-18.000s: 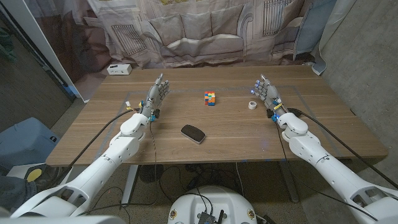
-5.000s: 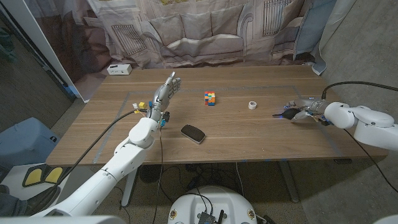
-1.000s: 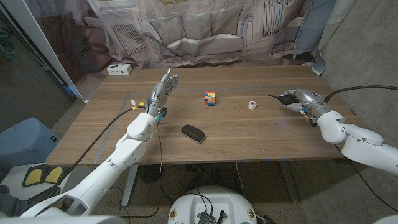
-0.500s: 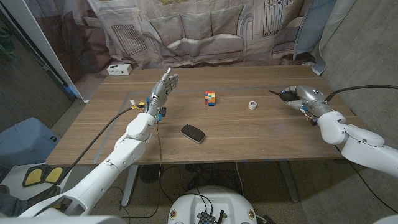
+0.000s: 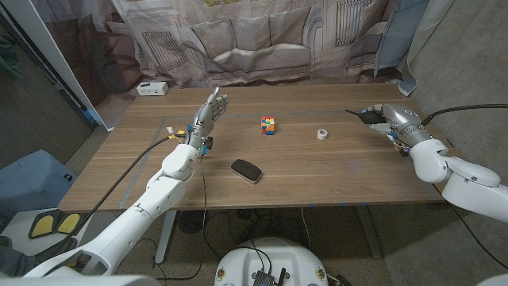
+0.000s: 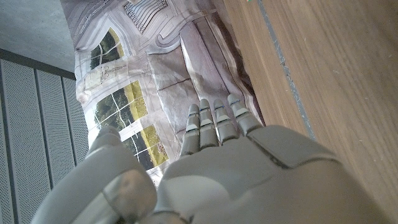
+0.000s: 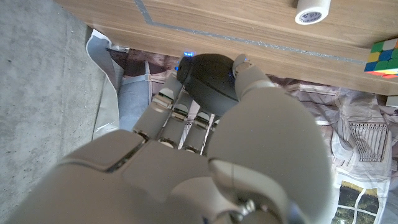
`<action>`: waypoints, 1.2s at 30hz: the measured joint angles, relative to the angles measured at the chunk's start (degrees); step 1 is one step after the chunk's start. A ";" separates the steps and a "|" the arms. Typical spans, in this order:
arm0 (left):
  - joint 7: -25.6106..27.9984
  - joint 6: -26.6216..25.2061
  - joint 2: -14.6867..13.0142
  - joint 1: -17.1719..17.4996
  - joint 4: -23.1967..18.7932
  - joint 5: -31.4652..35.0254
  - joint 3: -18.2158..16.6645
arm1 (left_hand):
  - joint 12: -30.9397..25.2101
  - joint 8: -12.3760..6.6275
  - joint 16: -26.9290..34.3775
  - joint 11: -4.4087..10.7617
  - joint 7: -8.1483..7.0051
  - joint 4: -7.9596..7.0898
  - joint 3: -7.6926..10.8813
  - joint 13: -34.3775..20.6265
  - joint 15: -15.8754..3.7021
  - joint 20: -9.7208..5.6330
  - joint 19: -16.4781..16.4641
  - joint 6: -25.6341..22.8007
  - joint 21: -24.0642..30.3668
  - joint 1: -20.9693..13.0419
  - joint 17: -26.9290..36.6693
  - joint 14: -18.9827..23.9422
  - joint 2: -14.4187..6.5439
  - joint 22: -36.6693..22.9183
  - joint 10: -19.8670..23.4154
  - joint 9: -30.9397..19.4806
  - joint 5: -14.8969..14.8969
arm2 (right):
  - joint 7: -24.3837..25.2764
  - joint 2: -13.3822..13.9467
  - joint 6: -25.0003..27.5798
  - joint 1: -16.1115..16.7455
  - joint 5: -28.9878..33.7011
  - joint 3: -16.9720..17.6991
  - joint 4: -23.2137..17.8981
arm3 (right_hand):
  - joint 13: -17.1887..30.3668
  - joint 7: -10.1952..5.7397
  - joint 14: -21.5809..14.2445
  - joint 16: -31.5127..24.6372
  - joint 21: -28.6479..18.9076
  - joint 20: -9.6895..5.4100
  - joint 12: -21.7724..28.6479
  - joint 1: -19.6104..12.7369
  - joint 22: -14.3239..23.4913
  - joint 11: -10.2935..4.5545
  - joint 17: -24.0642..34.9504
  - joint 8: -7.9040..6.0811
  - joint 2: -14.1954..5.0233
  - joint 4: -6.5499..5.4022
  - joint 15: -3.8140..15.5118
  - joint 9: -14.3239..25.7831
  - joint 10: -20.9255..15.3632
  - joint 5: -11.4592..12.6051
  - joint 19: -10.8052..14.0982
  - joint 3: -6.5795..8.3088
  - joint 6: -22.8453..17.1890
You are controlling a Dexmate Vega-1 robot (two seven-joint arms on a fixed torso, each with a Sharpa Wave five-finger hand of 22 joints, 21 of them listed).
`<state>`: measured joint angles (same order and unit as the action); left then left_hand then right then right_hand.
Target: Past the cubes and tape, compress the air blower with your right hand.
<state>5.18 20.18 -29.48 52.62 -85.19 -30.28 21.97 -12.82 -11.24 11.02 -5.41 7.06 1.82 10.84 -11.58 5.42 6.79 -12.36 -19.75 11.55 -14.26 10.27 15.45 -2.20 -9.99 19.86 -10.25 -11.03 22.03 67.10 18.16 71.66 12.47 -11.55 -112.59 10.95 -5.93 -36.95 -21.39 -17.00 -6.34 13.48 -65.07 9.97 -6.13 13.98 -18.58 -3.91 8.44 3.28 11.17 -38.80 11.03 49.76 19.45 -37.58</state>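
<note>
My right hand [image 5: 394,121] grips the black air blower [image 5: 367,116] at the table's right side; the blower's thin nozzle points toward the table's middle. In the right wrist view the dark bulb [image 7: 210,75] sits between the thumb and the curled fingers [image 7: 180,112] of my right hand [image 7: 217,155]. The multicoloured cube stack [image 5: 268,125] and the white tape roll [image 5: 322,133] lie on the wood to the left of that hand; the tape roll [image 7: 312,9] and the cube stack [image 7: 379,53] also show from the wrist. My left hand [image 5: 210,112] is raised with its fingers straight and apart, holding nothing [image 6: 217,168].
A black oval object [image 5: 246,170] lies near the table's front middle. A small white box [image 5: 152,88] sits at the far left corner. A printed curtain [image 5: 262,40] hangs behind the wooden table [image 5: 317,171].
My right hand has carried the air blower a little farther back and to the right. The left hand, cubes and tape have stayed put.
</note>
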 measured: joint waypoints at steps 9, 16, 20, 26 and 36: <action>0.16 -0.05 0.16 0.00 -0.01 0.15 0.15 | 0.00 0.00 0.00 0.00 0.00 0.00 0.00 0.00 0.00 0.00 0.00 0.00 0.00 0.00 0.00 0.00 0.00 0.00 0.00 0.00 0.00 | 0.16 0.25 -1.04 1.55 -0.09 2.44 -0.57 | 0.00 -0.32 -0.31 0.00 0.00 -0.31 -0.35 -0.41 0.01 0.00 0.30 0.04 -0.52 0.01 0.31 0.00 0.00 -0.01 0.31 0.00 -0.32; 0.18 -0.14 0.25 -0.06 0.02 0.17 0.25 | 0.00 0.00 0.00 0.00 0.00 0.25 0.26 0.00 0.00 0.00 0.00 0.00 0.00 0.00 0.00 0.00 0.00 0.00 0.00 0.00 0.00 | -0.10 -0.13 -2.43 1.72 0.28 3.23 -0.41 | 0.00 -0.08 -0.84 -0.44 0.01 -0.34 -0.35 -1.46 0.04 0.13 0.82 0.05 -1.56 0.18 0.40 0.00 -0.68 -0.46 0.97 0.03 -1.30; 0.20 -0.25 0.26 -0.15 0.05 0.18 0.31 | 0.00 0.00 0.00 0.00 0.00 0.25 0.26 0.00 0.00 0.00 0.00 0.00 0.00 0.00 0.00 0.00 0.00 0.00 0.00 0.00 0.00 | -0.40 -0.28 -3.30 1.67 0.37 3.31 -0.24 | 0.11 0.23 -2.10 -0.67 -0.14 -0.48 -0.35 -2.31 0.04 0.55 1.09 0.05 -2.41 0.52 0.42 0.00 -2.01 -0.46 1.74 0.37 -2.54; 0.22 -0.76 0.22 -0.30 0.05 0.18 0.39 | 0.00 0.00 0.00 0.00 0.00 0.25 0.26 0.01 0.00 0.00 0.00 0.00 0.00 0.00 0.00 0.00 0.00 0.00 0.00 0.00 0.00 | -0.60 -1.28 -4.73 1.01 0.45 3.46 0.85 | 0.13 0.60 -4.96 -0.89 -1.16 -0.96 0.10 -2.98 0.32 1.18 0.91 0.01 -3.36 0.45 0.83 -0.01 -4.07 -0.57 3.50 1.37 -5.52; 0.22 -0.98 0.20 -0.59 0.03 0.27 0.47 | 0.00 0.00 0.00 0.00 0.00 0.25 0.26 0.01 0.00 0.00 0.00 0.00 0.00 0.00 0.00 0.00 0.00 0.00 0.00 0.00 0.00 | -0.84 -2.63 -7.62 0.66 0.02 3.85 2.08 | 0.12 1.48 -9.30 -1.42 -2.33 -1.84 0.11 -1.89 0.32 1.86 0.62 -0.22 -6.85 -1.71 1.92 -0.10 -6.18 -0.67 6.17 3.29 -8.06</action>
<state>5.40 19.20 -29.28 52.02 -85.16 -30.01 22.44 -12.82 -11.24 11.02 -5.41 7.06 2.07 11.09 -11.58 5.42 6.79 -12.36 -19.75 11.55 -14.26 10.27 15.45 -2.20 -9.98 19.86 -10.25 -11.03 21.19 64.47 10.54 72.32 12.48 -7.70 -110.51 11.07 -4.45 -46.24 -22.81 -19.33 -8.18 13.59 -66.96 10.29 -4.27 14.60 -18.80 -10.76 6.73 5.20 11.07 -44.98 10.36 55.93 22.74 -45.64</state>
